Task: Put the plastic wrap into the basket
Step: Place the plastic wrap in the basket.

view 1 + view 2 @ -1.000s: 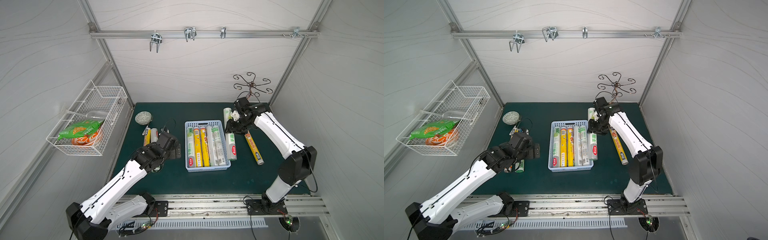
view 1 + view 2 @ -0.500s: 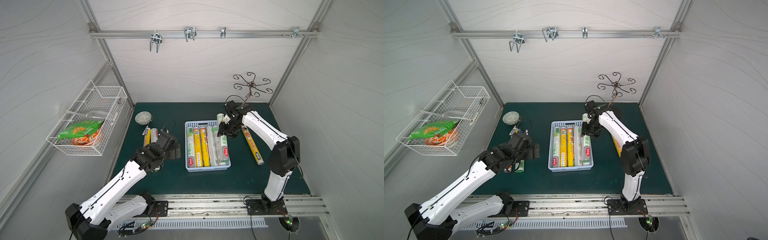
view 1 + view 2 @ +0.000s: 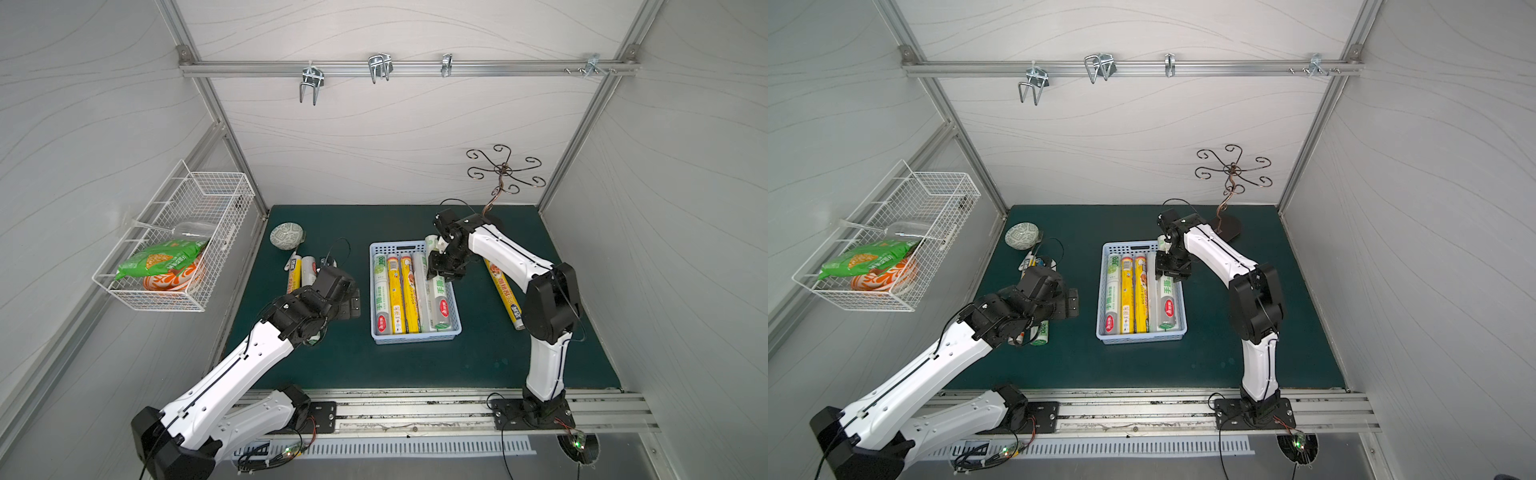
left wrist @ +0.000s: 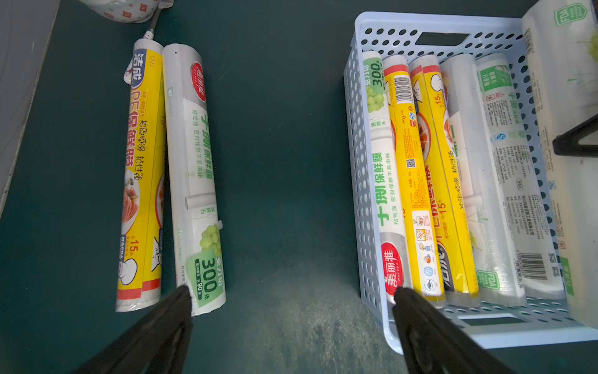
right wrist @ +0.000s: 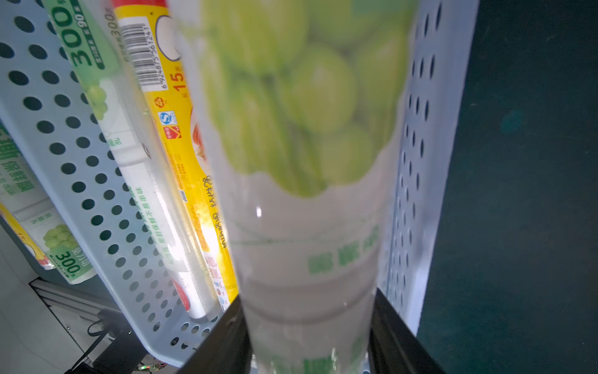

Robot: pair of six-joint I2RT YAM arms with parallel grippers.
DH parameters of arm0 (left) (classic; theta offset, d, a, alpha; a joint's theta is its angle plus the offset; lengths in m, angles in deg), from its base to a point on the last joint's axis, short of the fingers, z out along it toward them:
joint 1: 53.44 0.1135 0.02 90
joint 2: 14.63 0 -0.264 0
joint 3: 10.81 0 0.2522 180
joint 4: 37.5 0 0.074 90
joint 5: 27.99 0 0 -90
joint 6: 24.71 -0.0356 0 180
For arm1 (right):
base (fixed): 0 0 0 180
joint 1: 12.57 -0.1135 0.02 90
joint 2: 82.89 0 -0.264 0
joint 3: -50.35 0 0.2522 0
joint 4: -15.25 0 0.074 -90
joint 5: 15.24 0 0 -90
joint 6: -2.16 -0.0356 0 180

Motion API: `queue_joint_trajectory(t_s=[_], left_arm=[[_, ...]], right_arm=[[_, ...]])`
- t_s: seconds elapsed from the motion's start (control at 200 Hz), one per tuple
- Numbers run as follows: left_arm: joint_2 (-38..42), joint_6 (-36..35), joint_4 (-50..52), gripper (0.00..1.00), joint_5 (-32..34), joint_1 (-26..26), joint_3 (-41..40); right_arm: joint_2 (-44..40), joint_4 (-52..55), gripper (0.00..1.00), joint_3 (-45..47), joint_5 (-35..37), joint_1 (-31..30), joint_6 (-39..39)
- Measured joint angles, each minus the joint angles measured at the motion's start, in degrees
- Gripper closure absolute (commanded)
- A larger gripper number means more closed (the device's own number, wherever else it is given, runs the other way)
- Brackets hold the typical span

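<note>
Green mat (image 3: 478,357), light blue basket (image 3: 415,337) mid-mat, rolls (image 3: 395,291) lying inside. Clamped in right gripper (image 3: 444,270): white grape-print roll (image 5: 307,226), over basket's right side. Left gripper (image 4: 291,291) spread wide, empty, between basket and two loose rolls (image 4: 194,168).

Lt-blue dotted-hole basket (image 3: 415,337); yellow, white-green plastic wrap (image 3: 395,291)

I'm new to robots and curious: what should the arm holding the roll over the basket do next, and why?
Probably lower a bit, then open the right tool. It grips a white roll held lengthwise over the basket, just above the rolls inside, so releasing should settle it there.
</note>
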Motion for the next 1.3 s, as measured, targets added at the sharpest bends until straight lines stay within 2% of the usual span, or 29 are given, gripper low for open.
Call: queue_joint_trajectory(t_s=[0.235,0.32,0.565,0.655,0.735,0.985,1.301], left_arm=[[0.0,0.0,0.0,0.01,0.0,0.0,-0.1],[0.0,0.0,0.0,0.01,0.0,0.0,-0.1],[-0.1,0.0,0.0,0.01,0.0,0.0,-0.2],[-0.3,0.0,0.0,0.01,0.0,0.0,-0.2],[-0.4,0.0,0.0,0.01,0.0,0.0,-0.2],[-0.2,0.0,0.0,0.01,0.5,0.0,-0.2],[-0.1,-0.1,0.5,0.01,2.4,0.1,-0.2]], right_arm=[[2.9,-0.6,0.62,0.0,1.4,-0.5,0.1],[3.5,-0.8,0.59,0.0,1.9,-0.7,0.2],[4.1,-1.3,0.38,0.2,2.3,-1.8,1.1],[4.2,-1.0,0.24,-0.1,2.9,-1.9,1.6],[4.2,-0.4,0.18,-0.7,3.9,-1.9,2.0],[1.0,1.0,0.18,-1.0,5.1,-1.9,3.1],[-10.3,1.3,0.18,0.0,1.7,-1.9,3.7]])
